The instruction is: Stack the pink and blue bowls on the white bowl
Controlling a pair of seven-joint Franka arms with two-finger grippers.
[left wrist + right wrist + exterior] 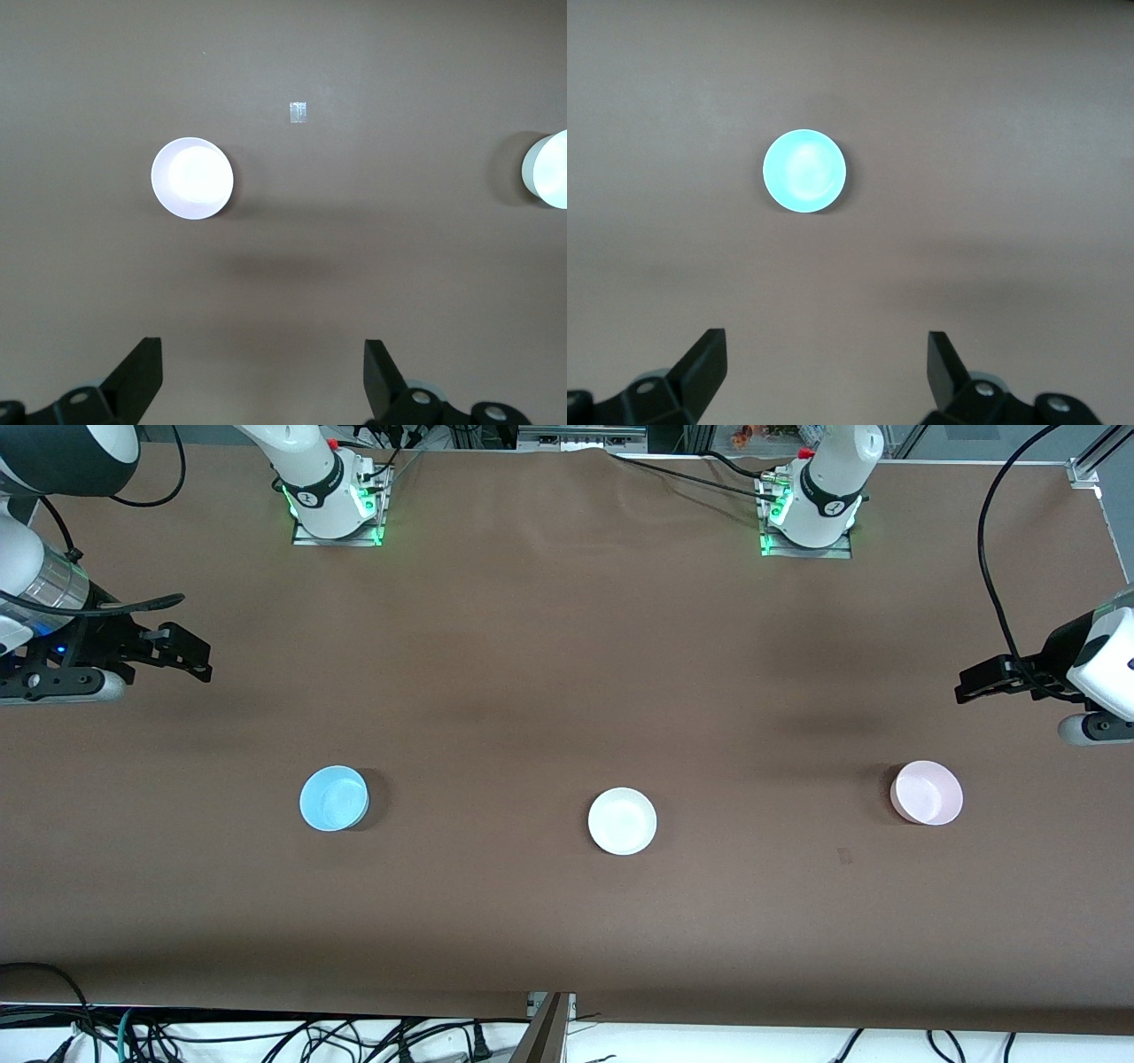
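Three bowls stand apart in a row on the brown table. The white bowl [622, 821] is in the middle. The light blue bowl [334, 798] sits toward the right arm's end and the pale pink bowl [927, 793] toward the left arm's end. My right gripper [190, 657] hangs open and empty over bare table at its end, and its wrist view shows the blue bowl [804, 171] ahead of the right gripper [827, 363]. My left gripper [974, 685] hangs open and empty over bare table at its end. Its wrist view shows the pink bowl [192, 178], the white bowl's edge [549, 168] and the left gripper [263, 367].
A small piece of clear tape [844, 856] lies on the table, nearer to the front camera than the pink bowl. The two arm bases [335, 500] [811, 509] stand along the table's back edge. Cables [354, 1036] run below the front edge.
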